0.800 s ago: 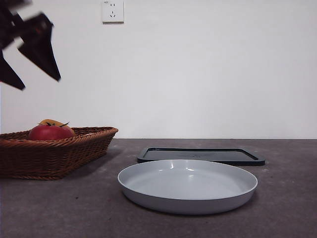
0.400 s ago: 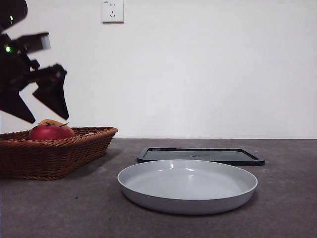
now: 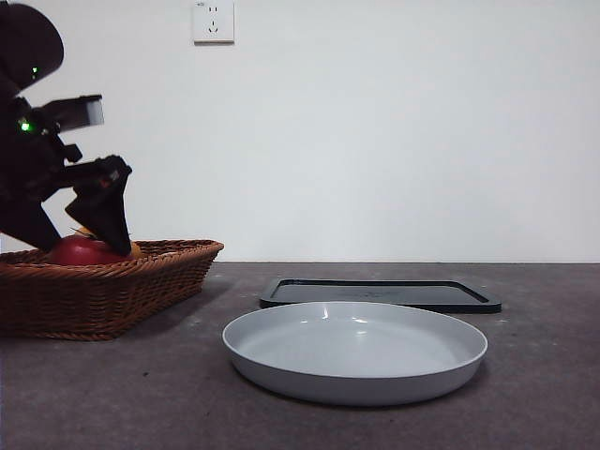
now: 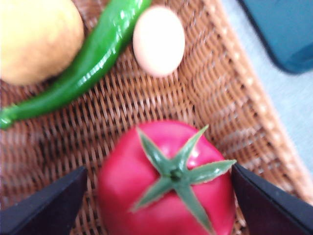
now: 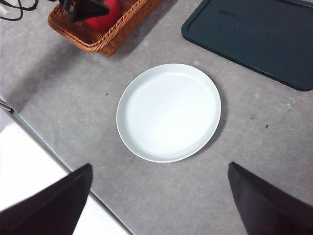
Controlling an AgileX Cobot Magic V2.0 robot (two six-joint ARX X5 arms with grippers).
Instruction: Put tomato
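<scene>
Left wrist view: left claw [image 4: 159,196] spread around the tomato [image 4: 168,181] at the counter's left edge; off-center closing could squirt it free.

A glossy red tomato [image 4: 166,181] with a green star-shaped calyx sits in a brown wicker basket [image 4: 161,98] with a woven pattern. Also in the basket are a shiny green pepper [image 4: 83,63], a pale pinkish egg [image 4: 159,40] and a yellow-tan fruit [image 4: 36,39]. Black jaws of the left gripper [image 4: 159,196] flank the tomato. On the grey speckled table [image 3: 544,394] are a plain pale grey-white plate [image 3: 354,352] and a dark teal-black tray [image 3: 380,293]. The wall [image 3: 403,131] is white.
</scene>
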